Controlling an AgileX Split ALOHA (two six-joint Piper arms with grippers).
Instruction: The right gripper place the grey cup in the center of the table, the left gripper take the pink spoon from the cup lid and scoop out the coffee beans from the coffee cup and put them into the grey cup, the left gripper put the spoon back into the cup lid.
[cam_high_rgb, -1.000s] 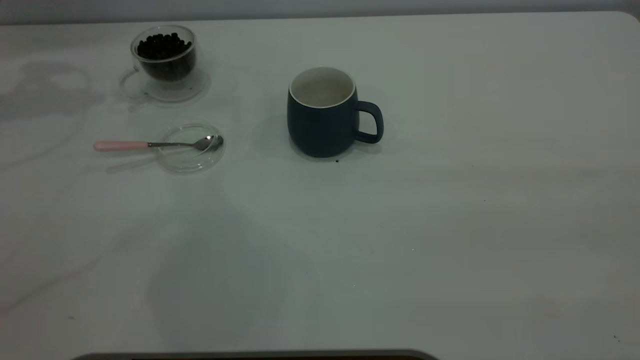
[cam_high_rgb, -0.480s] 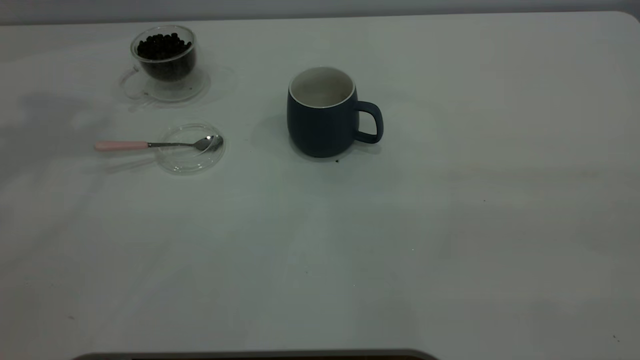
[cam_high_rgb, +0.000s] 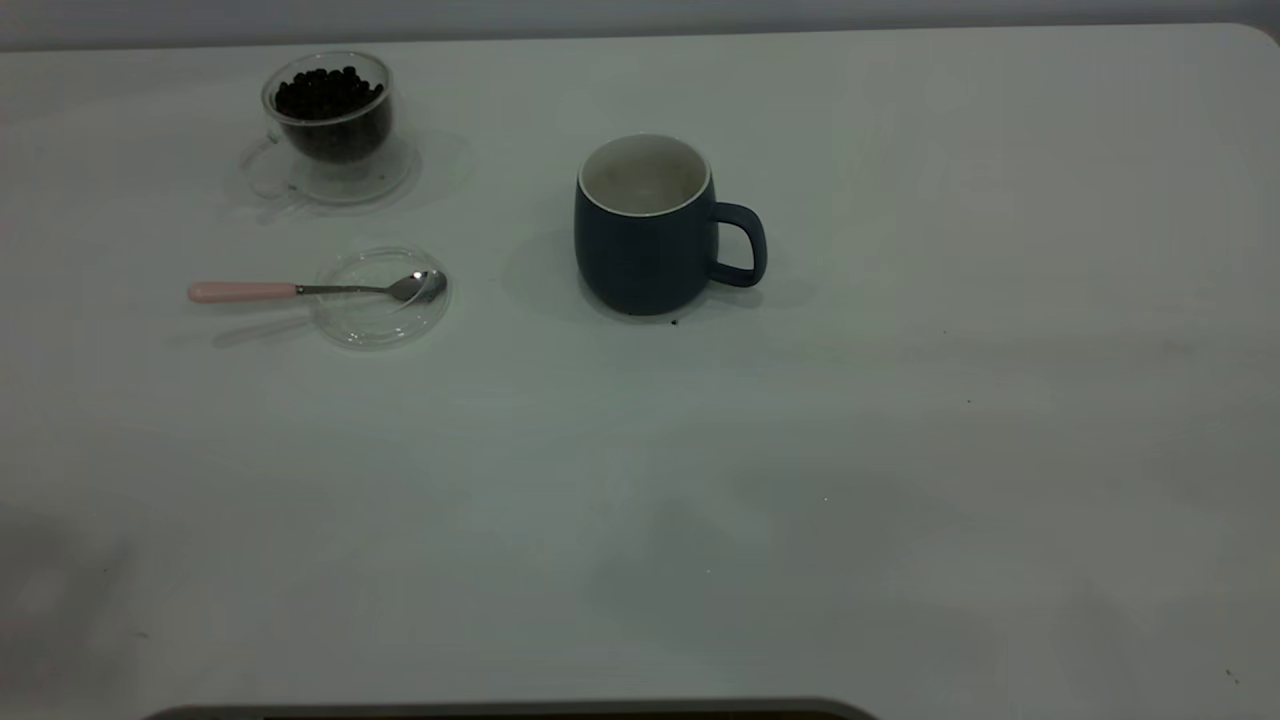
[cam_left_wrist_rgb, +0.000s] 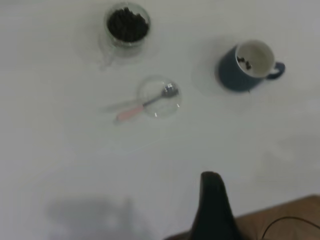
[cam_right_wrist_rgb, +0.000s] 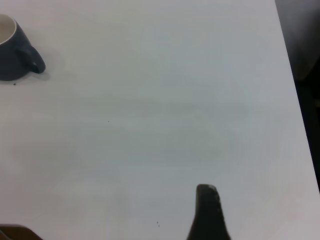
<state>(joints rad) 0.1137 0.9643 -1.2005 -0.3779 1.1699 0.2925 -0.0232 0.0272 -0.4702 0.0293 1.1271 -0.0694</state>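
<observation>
Nothing on the table has shifted: pink spoon (cam_high_rgb: 300, 290) in the cup lid (cam_high_rgb: 381, 296) near the left edge, beans in the centred grey cup (cam_high_rgb: 648, 228); finger state I cannot tell; the overhanging handle risks tipping if bumped.

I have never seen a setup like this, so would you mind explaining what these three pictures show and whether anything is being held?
This is a table rig with two robot arms, each ending in a claw. The wide picture comes from an outside camera looking over the table from the arms' side; neither arm shows in it. The other two come from cameras on the wrists; the dark shape at each one's edge is part of the left claw and right claw. On the white table stand a glass coffee cup full of beans, a clear cup lid with the pink spoon resting in it, and the grey cup, holding a few beans. Nothing is held.
</observation>
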